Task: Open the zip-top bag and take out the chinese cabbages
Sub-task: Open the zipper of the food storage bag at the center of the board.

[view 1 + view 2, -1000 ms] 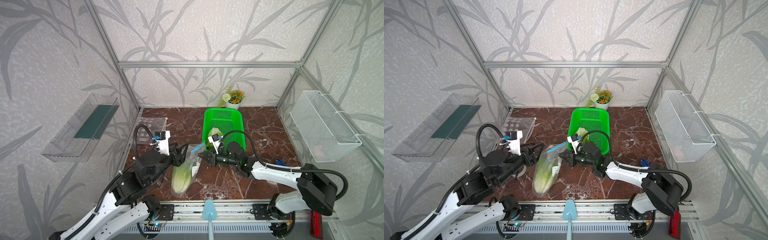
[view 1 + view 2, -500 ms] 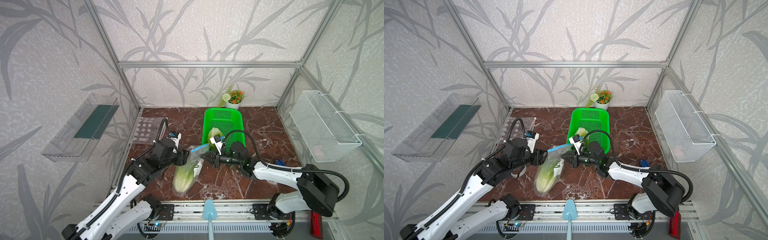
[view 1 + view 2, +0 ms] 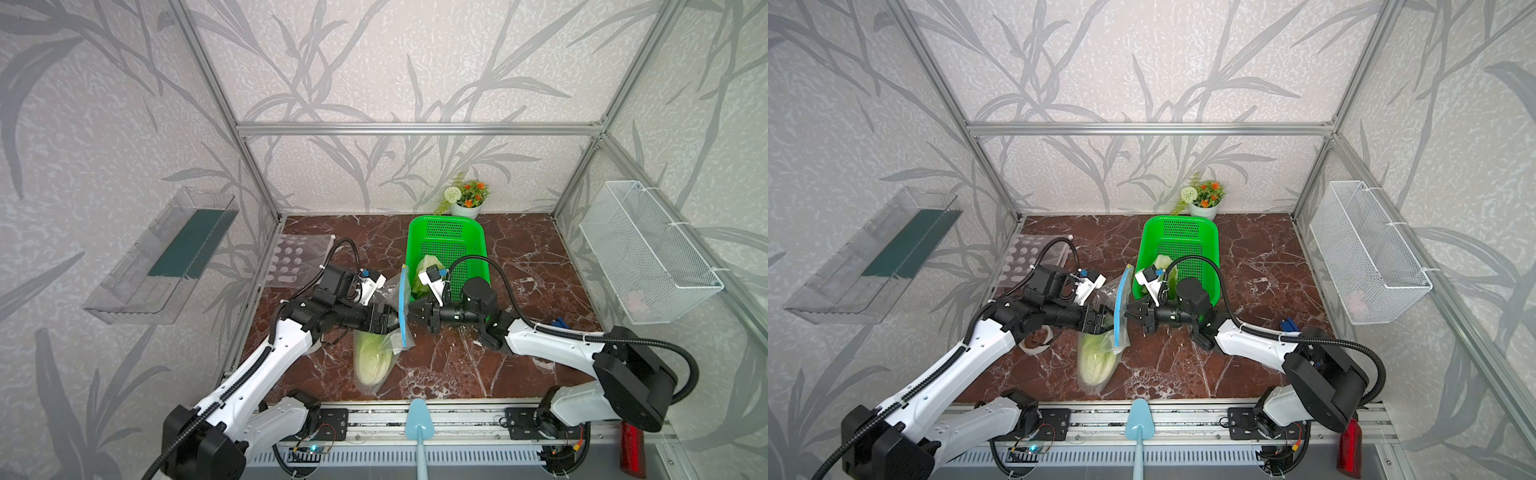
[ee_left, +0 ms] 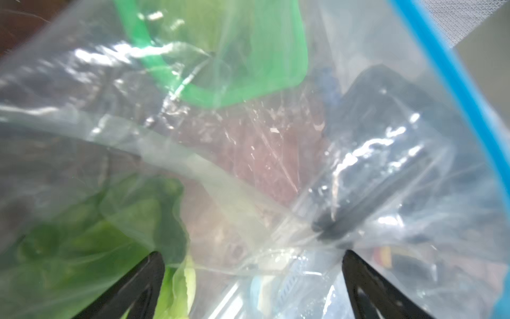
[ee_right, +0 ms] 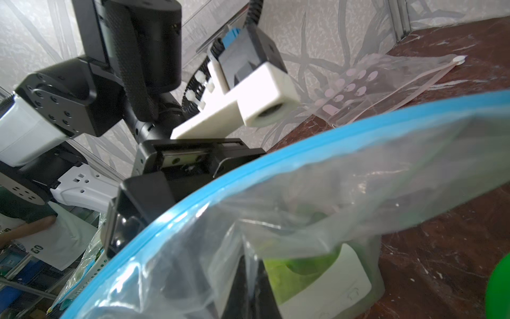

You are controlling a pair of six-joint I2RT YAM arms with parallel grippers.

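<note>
White sheet [image 5: 63, 243] behind the zip-top bag [image 5: 331, 193] reads "GO".

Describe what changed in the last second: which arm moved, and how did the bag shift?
The left arm reached forward to the zip-top bag's mouth, and the left gripper opened wide. The bag's blue zip strip turned more upright. Unchanged: the right gripper stays shut on the bag's rim; one cabbage lies in the bag, the other cabbage in the green basket.

Two cabbages [image 3: 371, 359] [image 3: 427, 266], two bags [image 3: 388, 291] [image 3: 299, 259] — one green basket [image 3: 446, 220], one flowerpot [image 3: 467, 209].
</note>
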